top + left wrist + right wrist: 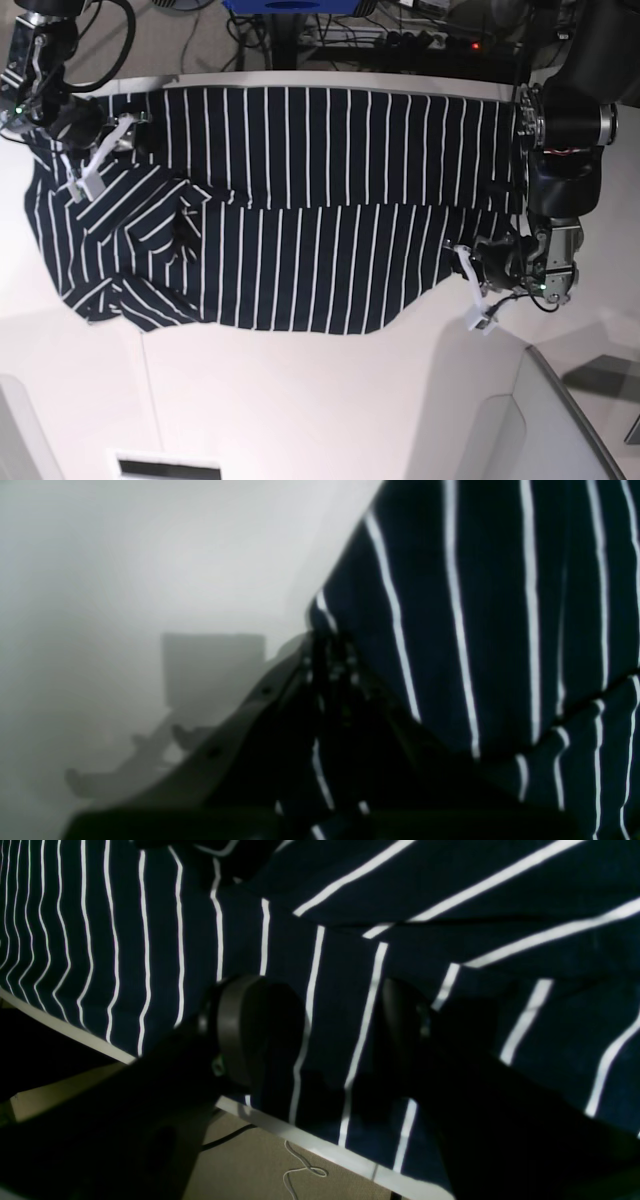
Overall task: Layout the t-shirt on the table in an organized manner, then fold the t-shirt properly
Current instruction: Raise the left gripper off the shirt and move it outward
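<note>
The dark navy t-shirt [300, 200] with thin white stripes lies spread across the white table [300, 400]; its left part in the base view is bunched and creased. My left gripper [472, 290] is at the shirt's lower right edge. In the left wrist view the left gripper [330, 645] is shut at the edge of the t-shirt [500, 605], with the table [150, 555] beyond. My right gripper [100, 155] hovers over the shirt's upper left part. In the right wrist view the right gripper [320, 1025] is open, fingers apart above the flat t-shirt [125, 915].
The table's edge [310, 1142] runs just under the right gripper, with floor and loose cables [300, 1170] below it. Cables and a power strip [420, 40] lie behind the table's far edge. A grey raised panel [560, 420] stands at the near right.
</note>
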Action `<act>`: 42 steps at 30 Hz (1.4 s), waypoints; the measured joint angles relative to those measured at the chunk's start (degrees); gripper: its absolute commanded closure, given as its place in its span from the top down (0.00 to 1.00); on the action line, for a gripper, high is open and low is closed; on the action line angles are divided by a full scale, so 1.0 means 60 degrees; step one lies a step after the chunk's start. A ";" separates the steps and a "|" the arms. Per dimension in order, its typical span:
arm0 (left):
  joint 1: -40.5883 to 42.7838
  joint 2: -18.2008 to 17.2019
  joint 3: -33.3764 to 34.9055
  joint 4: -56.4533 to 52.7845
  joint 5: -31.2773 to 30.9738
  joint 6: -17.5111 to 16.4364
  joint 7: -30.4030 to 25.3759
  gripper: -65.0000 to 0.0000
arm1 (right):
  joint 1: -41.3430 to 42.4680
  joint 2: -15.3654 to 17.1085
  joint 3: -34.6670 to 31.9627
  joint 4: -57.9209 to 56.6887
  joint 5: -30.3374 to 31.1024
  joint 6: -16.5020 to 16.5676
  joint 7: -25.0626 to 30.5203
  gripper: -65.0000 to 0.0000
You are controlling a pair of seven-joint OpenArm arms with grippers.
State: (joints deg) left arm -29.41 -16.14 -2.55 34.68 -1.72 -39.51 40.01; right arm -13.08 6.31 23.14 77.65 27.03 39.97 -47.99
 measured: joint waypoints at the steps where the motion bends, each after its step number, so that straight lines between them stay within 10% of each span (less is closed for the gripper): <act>1: 0.0087 0.0051 0.0007 0.0237 0.0011 -0.0004 0.0087 0.00 | 0.0000 0.0000 0.0000 0.0000 0.0000 0.0000 -0.0007 0.51; 20: 0.3982 0.0036 -0.0117 0.8076 0.0022 -0.0076 0.2131 0.00 | -0.0018 0.0000 0.0018 -0.0007 -0.0004 0.0000 0.0000 0.51; 29: 0.3490 0.0189 -0.4645 0.7413 -0.1989 -0.0073 0.2204 0.11 | -0.0022 -0.0004 0.0011 -0.0007 0.0000 0.0004 0.0000 0.51; 38: 0.5603 0.0627 -0.5053 0.7701 0.2138 -0.0117 -0.2608 0.47 | -0.0025 0.0007 0.0018 -0.0026 0.0004 0.0015 0.0007 0.51; 42: 0.5890 0.0444 -0.5242 0.7490 0.1275 0.0102 -0.2510 0.68 | -0.0025 0.0000 0.0018 -0.0026 0.0004 0.0007 0.0007 0.51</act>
State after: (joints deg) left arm 5.93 -13.47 -34.00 79.61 5.93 -38.89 24.95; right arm -13.23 6.31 23.24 77.49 27.05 40.01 -47.94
